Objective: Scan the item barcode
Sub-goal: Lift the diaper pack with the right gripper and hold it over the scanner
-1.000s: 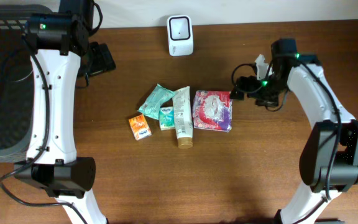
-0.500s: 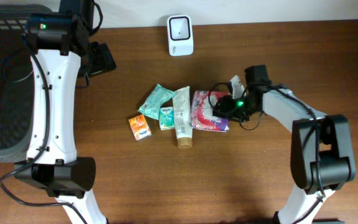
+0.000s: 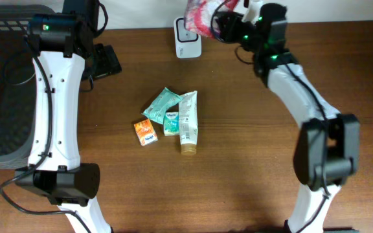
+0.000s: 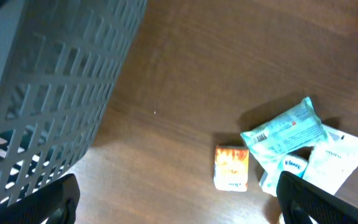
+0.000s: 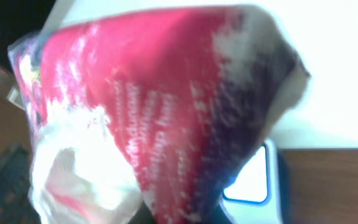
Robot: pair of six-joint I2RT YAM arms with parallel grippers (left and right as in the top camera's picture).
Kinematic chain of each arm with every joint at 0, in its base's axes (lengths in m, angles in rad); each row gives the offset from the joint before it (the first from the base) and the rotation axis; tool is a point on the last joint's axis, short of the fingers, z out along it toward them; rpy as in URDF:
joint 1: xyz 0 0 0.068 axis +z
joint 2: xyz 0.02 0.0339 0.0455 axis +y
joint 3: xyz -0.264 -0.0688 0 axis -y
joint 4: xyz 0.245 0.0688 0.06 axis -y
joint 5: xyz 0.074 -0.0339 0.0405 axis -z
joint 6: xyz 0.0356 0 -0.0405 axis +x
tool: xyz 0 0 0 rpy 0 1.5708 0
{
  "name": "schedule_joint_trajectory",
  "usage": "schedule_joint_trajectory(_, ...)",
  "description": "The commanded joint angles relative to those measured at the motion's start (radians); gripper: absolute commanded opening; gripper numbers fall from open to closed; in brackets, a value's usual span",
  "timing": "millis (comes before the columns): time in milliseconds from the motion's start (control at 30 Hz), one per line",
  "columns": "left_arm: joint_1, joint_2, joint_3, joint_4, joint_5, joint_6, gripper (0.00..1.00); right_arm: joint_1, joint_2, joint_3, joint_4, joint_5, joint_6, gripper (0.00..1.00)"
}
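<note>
right pincer [image 3: 224, 24]: clamped on the red packet [image 3: 197, 15], which sticks out from its tip toward the left side, lifted off the counter [image 3: 251, 175] at the far edge.
red packet, position: over the white scanner [image 3: 188, 43], which stands at the middle of the far edge; in the overhead view the packet overlaps the scanner's top.
red packet, right wrist view: it [image 5: 160, 118] fills over half the picture, red and white with a dark purple corner, heavily blurred. print shows as pale lines that cannot be read; no barcode can be made out. the pincer's own fingers are hidden behind it. a lit corner of the scanner [image 5: 252, 182] shows below the packet's right side.
cut off: the packet's upper part runs out of the overhead picture at the top.
left pincer [image 3: 106, 61]: jaws wide apart, holding nothing, near the far left corner beside the grey basket [image 3: 2, 97]. in the left wrist view only the dark finger ends [image 4: 48, 202] show at the bottom corners.
mid-counter group, touching or overlapping: teal pouch [image 3: 163, 103], small tissue pack [image 3: 171, 122], white tube [image 3: 188, 120]; orange pack [image 3: 145, 131] just beside them, toward the left edge.
</note>
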Motion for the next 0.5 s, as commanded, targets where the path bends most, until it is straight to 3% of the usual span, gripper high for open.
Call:
schedule_joint_trajectory(0,-0.004,-0.027,0.011,0.0,-0.011,-0.001,0.99,0.056,0.135,0.004,0.184,0.081,0.217,0.04)
schedule_joint_trajectory(133,-0.004,-0.027,0.011,0.0,-0.011,-0.002,0.99,0.136,0.233,0.012,0.253,0.308,0.268,0.04)
schedule_joint_trajectory(467,-0.004,-0.027,0.011,0.0,-0.011,-0.001,0.99,0.192,0.282,0.094,0.25,0.437,0.267,0.07)
